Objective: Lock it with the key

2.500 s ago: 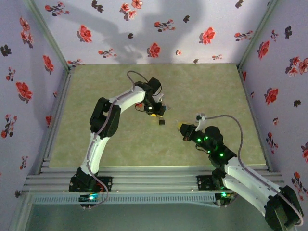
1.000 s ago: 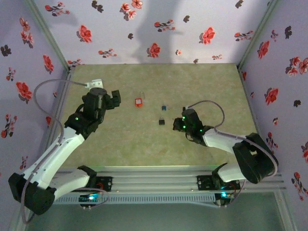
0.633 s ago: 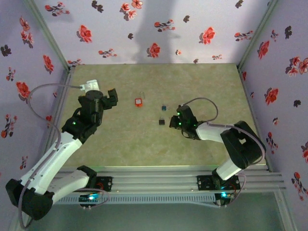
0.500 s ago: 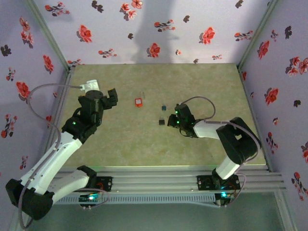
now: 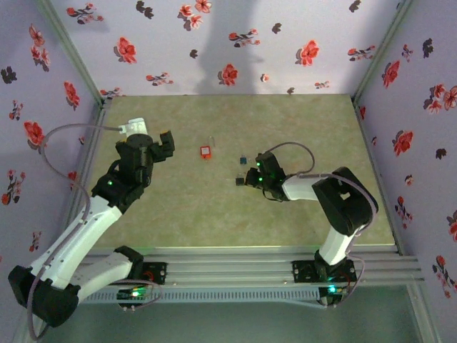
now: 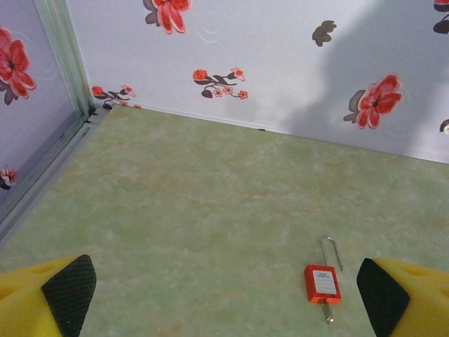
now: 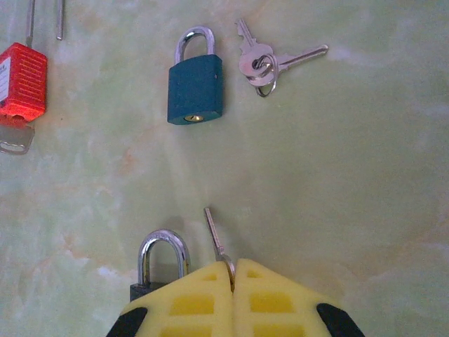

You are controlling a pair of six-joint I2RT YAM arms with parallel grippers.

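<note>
Top: left gripper (image 5: 165, 142) spread wide, well left of the square red padlock (image 5: 206, 151).
Left wrist: yellow foam fingers (image 6: 49, 295) far apart.
Right wrist: right gripper (image 7: 233, 265) pinches the key (image 7: 214, 235), whose thin silvery blade juts out beside a black padlock (image 7: 163, 256) with a rounded steel shackle.

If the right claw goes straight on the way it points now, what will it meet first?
Probably the blue padlock, ahead of the right claw and its key. The line may instead pass between it and the key bunch; depth is unclear.
</note>
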